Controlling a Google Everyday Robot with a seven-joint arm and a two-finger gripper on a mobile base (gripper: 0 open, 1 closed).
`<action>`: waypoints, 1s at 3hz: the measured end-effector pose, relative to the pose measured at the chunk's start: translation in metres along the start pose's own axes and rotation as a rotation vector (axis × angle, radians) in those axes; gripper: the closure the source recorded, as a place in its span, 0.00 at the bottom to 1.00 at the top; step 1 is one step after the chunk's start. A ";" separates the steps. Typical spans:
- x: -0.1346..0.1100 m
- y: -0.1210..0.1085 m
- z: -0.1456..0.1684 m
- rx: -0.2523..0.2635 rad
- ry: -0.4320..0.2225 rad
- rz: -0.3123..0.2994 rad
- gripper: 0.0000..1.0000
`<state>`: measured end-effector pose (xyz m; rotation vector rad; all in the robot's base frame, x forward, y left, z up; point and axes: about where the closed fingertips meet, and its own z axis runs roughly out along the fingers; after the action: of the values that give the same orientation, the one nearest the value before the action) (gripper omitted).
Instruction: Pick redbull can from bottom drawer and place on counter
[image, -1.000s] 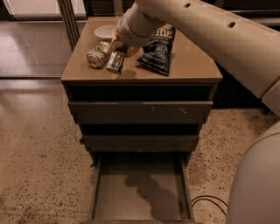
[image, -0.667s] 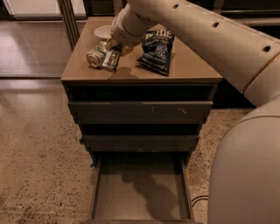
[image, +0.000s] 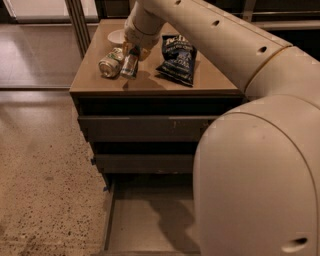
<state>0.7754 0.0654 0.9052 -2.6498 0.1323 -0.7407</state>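
Observation:
The redbull can (image: 130, 65), slim and silver-blue, hangs tilted between the fingers of my gripper (image: 132, 52) over the left part of the counter (image: 150, 85). Its lower end is at or just above the surface. The gripper reaches down from the cream arm (image: 210, 30) and is shut on the can's upper end. The bottom drawer (image: 145, 220) is pulled open below, and its flat floor shows bare where the arm does not cover it.
A fatter green-and-white can (image: 110, 63) lies on its side just left of the redbull can. A dark chip bag (image: 176, 59) lies to the right. A white bowl (image: 116, 36) sits behind. My arm's large body (image: 255, 185) hides the right side.
The arm's elbow and body have swung toward the camera and now fill the right side. The gripper and redbull can stay at nearly the same spot beside the green can.

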 end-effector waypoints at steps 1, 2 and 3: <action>0.005 0.007 0.007 -0.067 -0.011 -0.010 1.00; 0.007 0.015 0.014 -0.104 -0.022 -0.006 0.96; 0.008 0.022 0.021 -0.131 -0.033 0.002 0.78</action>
<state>0.7929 0.0503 0.8839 -2.7834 0.1805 -0.7091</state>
